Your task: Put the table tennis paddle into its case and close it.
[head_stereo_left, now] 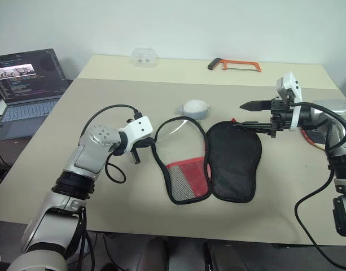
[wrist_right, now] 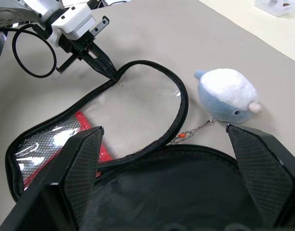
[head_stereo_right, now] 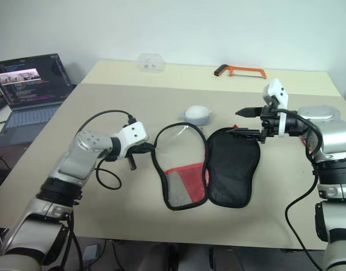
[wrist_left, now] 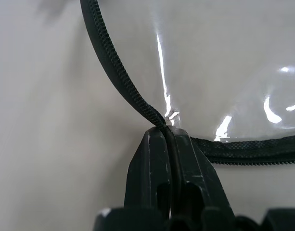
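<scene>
The case point(head_stereo_left: 235, 164) lies unzipped and spread flat on the table, in front of me. Its left flap point(head_stereo_left: 181, 169) has a clear window and a red mesh lower part; the right half is black. My left gripper point(wrist_left: 169, 132) is shut on the black zip edge of the left flap at its upper left curve. My right gripper point(head_stereo_left: 253, 116) hovers open above the top of the black half, with nothing between its fingers. A red-rimmed thing point(head_stereo_left: 311, 141) shows partly behind my right forearm; I cannot tell whether it is the paddle.
A small blue and white plush toy point(head_stereo_left: 195, 109) lies just beyond the case, with a thin chain point(wrist_right: 193, 131) beside it. An orange hacksaw point(head_stereo_left: 235, 65) and a clear plastic box point(head_stereo_left: 144, 56) lie at the far edge. An open laptop point(head_stereo_left: 26, 84) stands at the left.
</scene>
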